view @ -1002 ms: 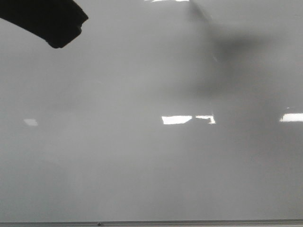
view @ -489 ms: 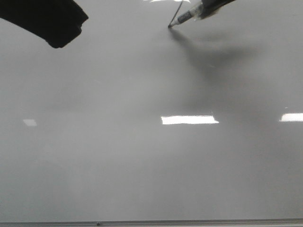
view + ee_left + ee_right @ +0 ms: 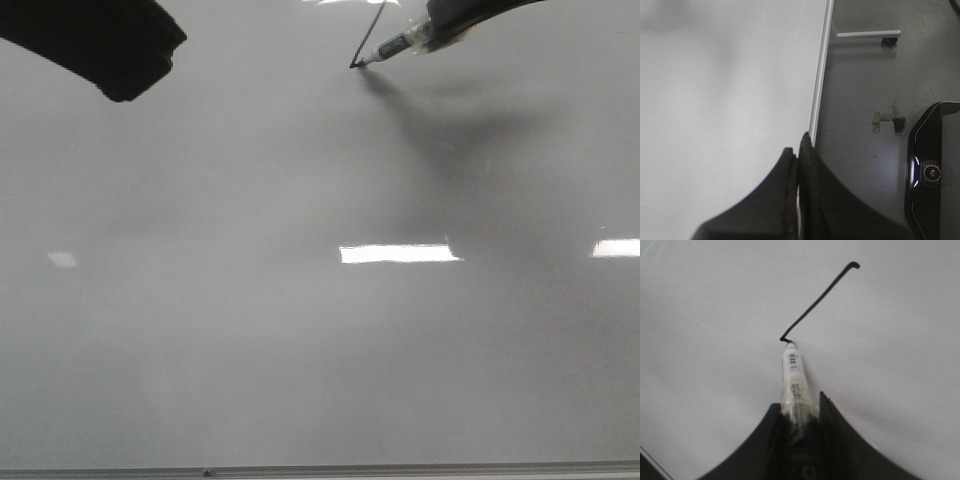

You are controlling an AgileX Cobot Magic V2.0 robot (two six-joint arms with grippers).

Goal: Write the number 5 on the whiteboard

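Observation:
The glossy pale grey whiteboard [image 3: 300, 330] fills the front view. My right gripper [image 3: 799, 402] is shut on a white marker [image 3: 794, 375], also seen in the front view [image 3: 400, 44] at the far top, right of centre. The marker's tip touches the board at the end of a thin black slanted stroke [image 3: 368, 34], which in the right wrist view [image 3: 817, 301] has a small hook at its far end. This stroke is the only part of the number 5 that shows. My left gripper [image 3: 797, 152] is shut and empty over the whiteboard's left frame edge [image 3: 821, 75], dark at the far left in the front view [image 3: 120, 50].
The whiteboard's near metal frame [image 3: 320, 470] runs along the front. Bright rectangular light reflections [image 3: 400, 254] lie on the board. In the left wrist view, grey floor [image 3: 865, 90], a white bar [image 3: 867, 34] and a dark device [image 3: 932, 175] lie beyond the board.
The right gripper came into view with the marker and set its tip on the board. The black stroke has grown downward and to the left. The left gripper has not moved.

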